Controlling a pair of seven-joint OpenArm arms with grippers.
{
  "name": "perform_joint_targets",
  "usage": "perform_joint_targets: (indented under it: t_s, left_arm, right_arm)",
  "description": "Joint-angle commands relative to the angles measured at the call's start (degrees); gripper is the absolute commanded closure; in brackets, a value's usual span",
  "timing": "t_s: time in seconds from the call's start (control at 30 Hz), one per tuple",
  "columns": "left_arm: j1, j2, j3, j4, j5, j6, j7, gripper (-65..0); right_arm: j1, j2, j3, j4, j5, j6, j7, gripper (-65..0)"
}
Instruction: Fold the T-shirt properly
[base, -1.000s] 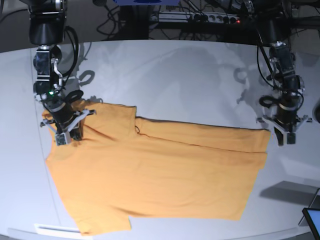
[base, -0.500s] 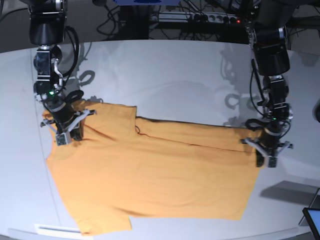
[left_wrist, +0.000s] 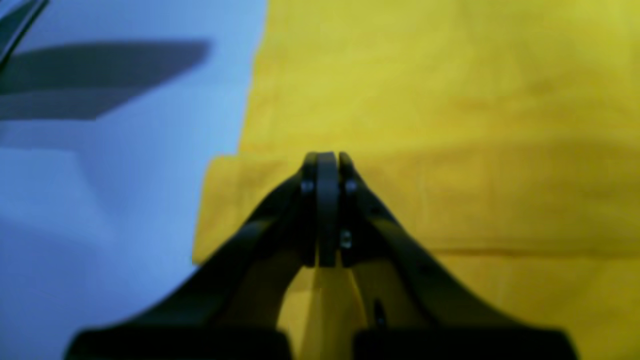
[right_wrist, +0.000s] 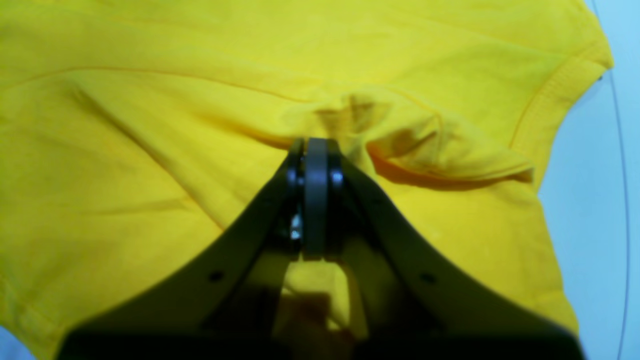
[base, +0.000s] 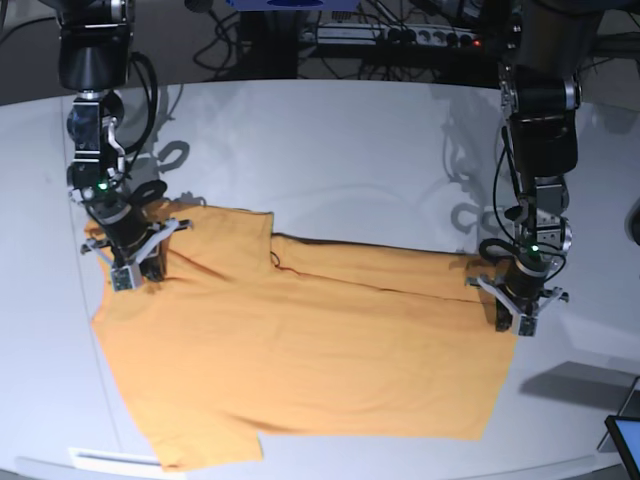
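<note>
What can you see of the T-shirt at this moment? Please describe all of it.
The T-shirt is plain orange-yellow, of thin soft cloth with stitched hems. It lies spread on the white table, its far side folded over in a long strip. The right gripper is shut on puckered cloth near a sleeve; the left gripper is shut at its hem corner.

Left gripper (base: 516, 310) is lowered to the surface at the base view's right, its arm rising nearly vertical above it, jaws pressed fully together in the left wrist view (left_wrist: 327, 159). Right gripper (base: 132, 268) sits low at the base view's left, jaws likewise closed (right_wrist: 316, 145), pinching a fold of the T-shirt (right_wrist: 150, 150).
</note>
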Motion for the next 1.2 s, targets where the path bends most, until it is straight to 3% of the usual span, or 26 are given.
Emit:
perform_joint_targets:
  t_s: [0.0,0.23,0.4,0.6,0.73,0.93,1.17]
  left_arm:
    - [-3.15,-0.96,0.89,-0.41,-0.64,0.51,-2.93,0.0]
    - [-8.33,-0.43,2.03,-12.19,-0.64,0.51,-5.13,0.0]
    - [-6.4,-0.35,2.12,-13.86,-0.64,0.51,-4.87,0.0]
    - [0.11,-0.79,1.5,-10.96,-0.73,0.51,-4.78,0.0]
    - [3.8,-1.84,1.33,-6.3,-0.9,0.51,-1.0,0.0]
    - [8.99,-4.39,1.24,1.88,-8.55,0.51,3.31,0.0]
    - [15.23,-5.18,1.24,7.86,-9.69,1.03,4.89,0.0]
  right_arm:
    - [0.47,0.33,0.05,0.07,-0.8,0.16,-2.17,0.0]
    - [0.47,0.33,0.05,0.07,-0.8,0.16,-2.17,0.0]
    - [0.56,0.33,0.05,0.07,-0.8,0.16,-2.17,0.0]
    - [0.2,1.12,0.05,0.07,-0.8,0.25,-2.26,0.0]
    - [-0.59,1.65,0.05,0.33,-0.8,0.34,-2.26,0.0]
    - [-1.55,1.74,0.05,0.6,-0.8,0.42,-3.14,0.0]
    - [-2.35,1.74,0.05,0.77,-0.8,0.42,-4.98,0.0]
